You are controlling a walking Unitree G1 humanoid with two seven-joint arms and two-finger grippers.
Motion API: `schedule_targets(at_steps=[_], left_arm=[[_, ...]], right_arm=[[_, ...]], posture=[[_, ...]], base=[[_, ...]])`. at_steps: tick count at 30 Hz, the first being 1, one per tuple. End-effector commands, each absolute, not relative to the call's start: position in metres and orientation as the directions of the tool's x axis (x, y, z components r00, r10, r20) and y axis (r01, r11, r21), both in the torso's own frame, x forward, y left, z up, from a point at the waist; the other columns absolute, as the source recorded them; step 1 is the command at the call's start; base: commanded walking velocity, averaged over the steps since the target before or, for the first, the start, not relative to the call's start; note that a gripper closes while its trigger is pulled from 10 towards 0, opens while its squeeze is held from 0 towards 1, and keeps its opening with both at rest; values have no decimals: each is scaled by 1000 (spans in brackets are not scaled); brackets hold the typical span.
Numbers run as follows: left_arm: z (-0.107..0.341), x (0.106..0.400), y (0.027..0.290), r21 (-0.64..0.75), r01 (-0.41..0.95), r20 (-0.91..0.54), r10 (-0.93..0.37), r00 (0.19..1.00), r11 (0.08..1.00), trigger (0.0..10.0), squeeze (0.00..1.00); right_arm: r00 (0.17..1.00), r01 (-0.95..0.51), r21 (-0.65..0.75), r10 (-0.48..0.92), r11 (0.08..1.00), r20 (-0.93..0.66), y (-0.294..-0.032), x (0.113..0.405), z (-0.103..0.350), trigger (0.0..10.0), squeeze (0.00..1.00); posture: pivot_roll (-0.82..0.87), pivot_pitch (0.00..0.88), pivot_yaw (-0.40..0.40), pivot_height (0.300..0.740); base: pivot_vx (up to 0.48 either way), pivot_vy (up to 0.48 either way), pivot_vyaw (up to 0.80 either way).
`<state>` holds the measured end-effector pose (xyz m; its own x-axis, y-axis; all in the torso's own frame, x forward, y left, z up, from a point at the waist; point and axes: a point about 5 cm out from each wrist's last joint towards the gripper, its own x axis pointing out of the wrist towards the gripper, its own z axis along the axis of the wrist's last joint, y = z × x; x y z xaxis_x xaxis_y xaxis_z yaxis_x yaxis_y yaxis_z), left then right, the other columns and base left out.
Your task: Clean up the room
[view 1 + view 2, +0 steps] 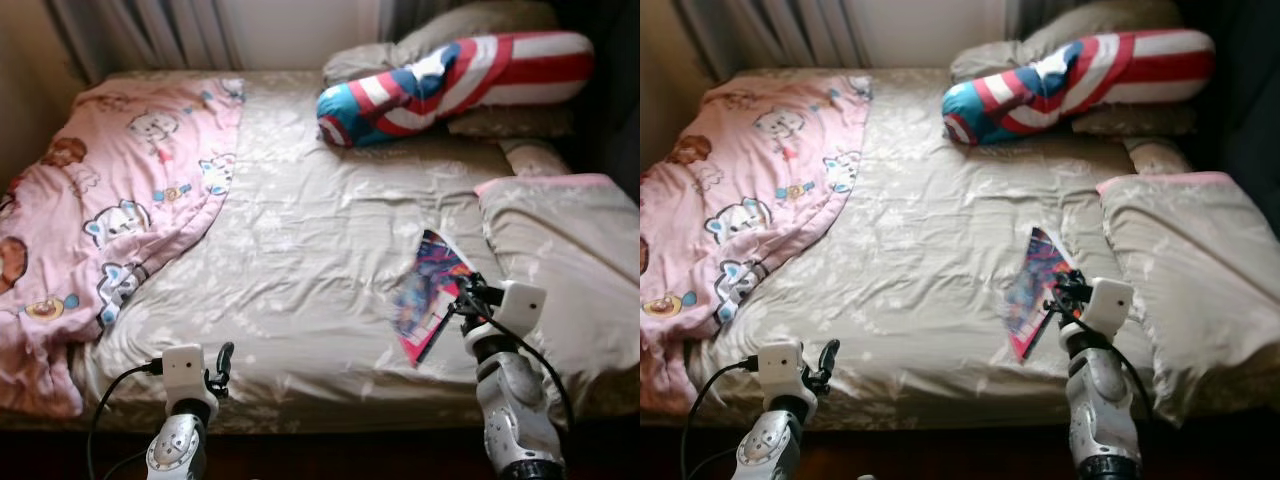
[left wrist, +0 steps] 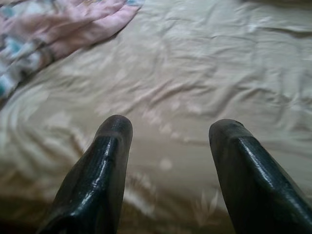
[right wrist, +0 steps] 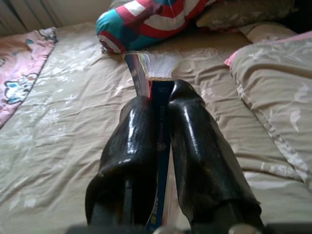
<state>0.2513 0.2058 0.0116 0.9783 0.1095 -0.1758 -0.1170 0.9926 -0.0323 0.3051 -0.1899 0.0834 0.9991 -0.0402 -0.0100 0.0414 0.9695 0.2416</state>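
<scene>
Writing: digits on the book's (image 3: 161, 122) spine between the black fingers, too small and blurred to read; cover print bright but illegible.
Right end effector (image 1: 467, 297): closed narrow on the book, spine pinched between the two fingers (image 3: 131, 151), seen edge-on in the right wrist view; positioned over the right half of the bed, near the foot edge.
Book position: colourful cover, lower edge at the fingers, remainder held up above the beige sheet (image 1: 310, 250), just beside the folded beige blanket (image 1: 560, 260).
Left end effector (image 1: 222, 362): fingers (image 2: 105, 161) spread wide, holding nothing, poised over bare sheet at the foot edge of the bed, near the pink quilt (image 1: 110, 200).
Pink quilt: cartoon-animal print, bunched over the left side of the bed, hanging over the foot corner.
Folded blanket: beige with pink trim, on the right side of the bed.
Bolster pillow (image 1: 450, 85): red, white and blue stripes with a star-and-ring shield pattern, lying across the head of the bed, resting against beige pillows (image 1: 470, 25).
Background: curtain (image 1: 150, 30) and pale wall behind the head of the bed.
</scene>
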Motion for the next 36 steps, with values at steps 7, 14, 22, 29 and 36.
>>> schedule_targets(at_steps=[7, 14, 22, 29, 36], left_arm=[[10, 247, 209, -50, -127, -183, 116, 976, 991, 10000, 0], [10, 246, 208, -54, -117, -190, 104, 976, 992, 10000, 0], [10, 245, 208, -55, -113, -190, 101, 977, 992, 10000, 0], [9, 244, 207, -53, -116, -191, 104, 976, 992, 10000, 0], [9, 243, 208, -53, -118, -192, 106, 976, 992, 10000, 0]], right_arm=[[999, 35, 262, -42, 964, 21, -185, 306, 88, 10000, 0], [998, 55, 260, -60, 964, 9, -186, 306, 87, 10000, 0], [993, 120, 256, -114, 959, -39, -194, 306, 81, 10000, 0], [992, 123, 254, -119, 959, -30, -194, 306, 82, 10000, 0], [991, 131, 246, -127, 960, -35, -193, 307, 82, 10000, 0]], posture=[[-32, 156, -24, 740], [-30, 155, -23, 740], [-28, 153, -24, 740], [-28, 151, -25, 740], [-25, 150, -26, 740]], base=[[0, 0, 0], [0, 0, 0], [0, 0, -74], [214, 0, -615], [259, 0, 0]])
